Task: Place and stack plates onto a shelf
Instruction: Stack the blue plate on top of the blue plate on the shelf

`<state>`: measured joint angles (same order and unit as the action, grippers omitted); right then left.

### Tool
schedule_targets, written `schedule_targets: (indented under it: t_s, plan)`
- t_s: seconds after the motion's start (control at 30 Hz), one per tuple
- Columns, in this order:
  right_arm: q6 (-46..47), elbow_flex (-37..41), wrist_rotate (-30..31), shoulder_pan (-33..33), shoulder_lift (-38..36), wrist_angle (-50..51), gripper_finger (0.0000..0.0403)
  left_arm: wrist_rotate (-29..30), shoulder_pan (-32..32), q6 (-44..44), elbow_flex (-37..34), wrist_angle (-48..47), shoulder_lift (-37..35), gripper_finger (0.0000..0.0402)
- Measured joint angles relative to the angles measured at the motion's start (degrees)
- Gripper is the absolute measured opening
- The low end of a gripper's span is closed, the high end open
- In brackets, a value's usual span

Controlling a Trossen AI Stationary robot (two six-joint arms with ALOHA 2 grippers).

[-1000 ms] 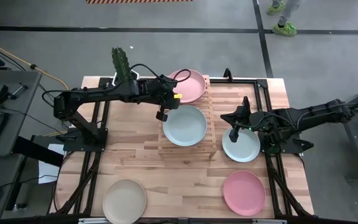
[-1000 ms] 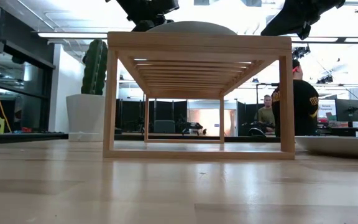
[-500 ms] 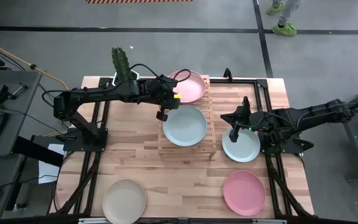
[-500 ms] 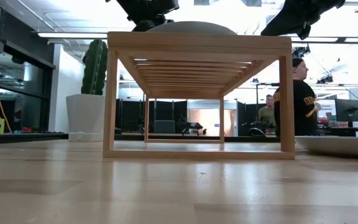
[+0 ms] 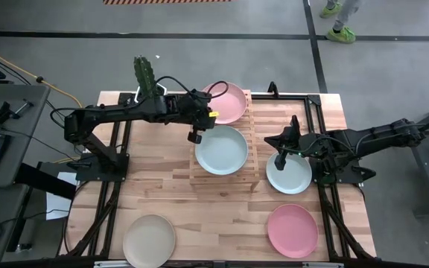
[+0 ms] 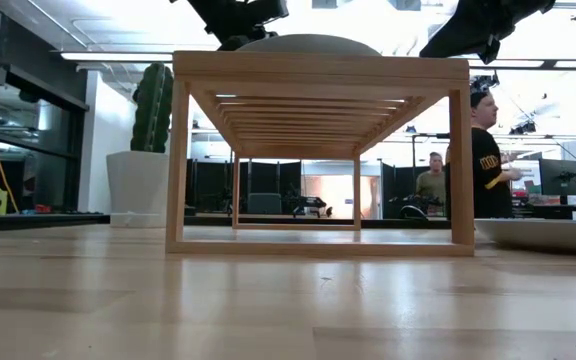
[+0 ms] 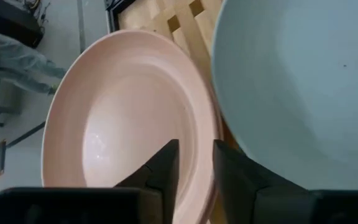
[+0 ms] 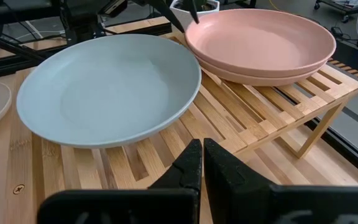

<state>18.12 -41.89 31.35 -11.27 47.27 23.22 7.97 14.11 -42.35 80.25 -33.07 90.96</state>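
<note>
Mint plate (image 5: 221, 150) lies on the shelf (image 5: 253, 141) beside stacked pink plates (image 5: 227, 102); left gripper (image 5: 194, 137), fingers slightly parted at the upper pink plate's rim, should lift clear without nudging it.

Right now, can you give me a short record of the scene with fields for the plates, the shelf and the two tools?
shelf: wooden shelf, middle of the table
on shelf: pink stack of two plates at the far end; shelf green plate at the near end
on table: table green plate, single pink plate, beige plate
left tool: at the pink stack's edge, fingers apart
right tool: shut, over the table green plate's edge
</note>
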Motion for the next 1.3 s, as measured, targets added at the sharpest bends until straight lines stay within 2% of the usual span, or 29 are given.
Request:
schedule_targets:
  t_s: [0.27, 0.43, 0.57, 0.7, 0.77, 0.87, 1.1, 1.2, 1.3]
  plan:
    - [-0.1, 0.0, 0.0, 0.0, 0.0, -0.1, 0.0, 0.6, 0.0, 1.8, 0.0, -0.2, -0.2, 0.0159]
    - [-0.1, 0.0, 0.2, 0.0, 0.0, 0.0, 0.0, -0.1, 0.0, 6.2, 0.0, -1.9, -2.7, 0.0182]
    - [-0.1, 0.0, 0.4, 0.0, 0.0, -0.1, 0.0, -8.1, 0.9, 14.3, 0.0, -3.5, -6.9, 0.0182]
    - [-0.1, 0.0, 0.4, 0.0, 0.0, 0.0, 0.0, -23.7, 2.7, 22.0, -2.4, -1.2, -13.9, 0.0172]
    - [-0.1, 0.0, 0.4, 0.0, 0.0, 0.0, 0.0, -30.1, 2.9, 24.7, -6.1, 3.2, -18.5, 0.0166]
    - [-0.1, 0.0, 0.4, 0.0, 0.0, 0.0, 0.0, -31.6, 2.2, 27.8, -15.6, 13.2, -26.6, 0.0158]
    - [-0.1, 0.0, 0.4, 0.0, 0.0, 0.0, 0.0, -22.2, 0.6, 36.6, -42.3, 40.5, -43.2, 0.0147]
    - [-0.1, 0.0, 0.4, 0.0, 0.0, 0.0, 0.0, -18.7, -0.2, 38.2, -49.5, 47.8, -46.8, 0.0147]
    - [-0.1, 0.0, 0.4, 0.0, 0.0, 0.0, 0.0, -16.1, -1.1, 38.3, -53.4, 50.9, -48.3, 0.0147]
